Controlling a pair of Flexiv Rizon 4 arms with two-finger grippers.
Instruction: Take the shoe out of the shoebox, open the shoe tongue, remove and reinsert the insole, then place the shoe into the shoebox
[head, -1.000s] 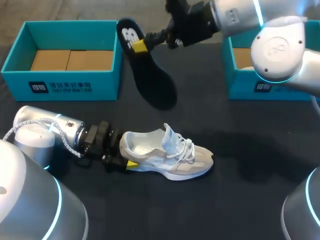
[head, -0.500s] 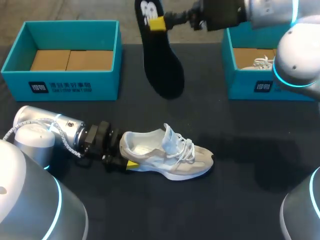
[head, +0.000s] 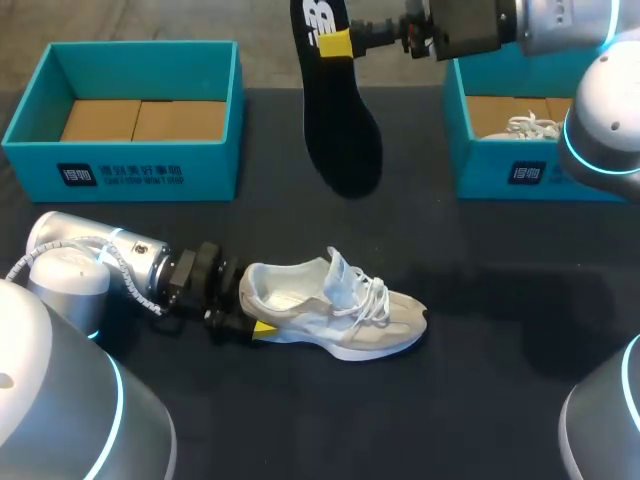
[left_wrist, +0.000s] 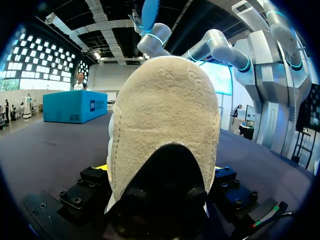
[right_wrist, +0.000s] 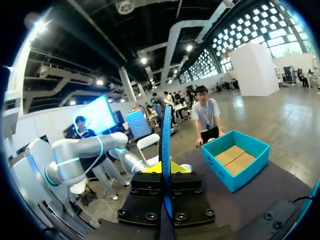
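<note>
The right gripper pinched the black foam insole, hung over the open dark table between the left teal cardboard shoebox and the right teal shoebox. The left gripper clamped the heel of the white mesh sneaker.

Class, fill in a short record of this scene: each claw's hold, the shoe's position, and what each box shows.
right claw: shut on the insole, held up above the table
left claw: shut on the shoe at its heel
shoe: upright on the table, toe away from left claw
left shoebox: open, cardboard floor showing
right shoebox: open, second shoe partly visible inside
</note>
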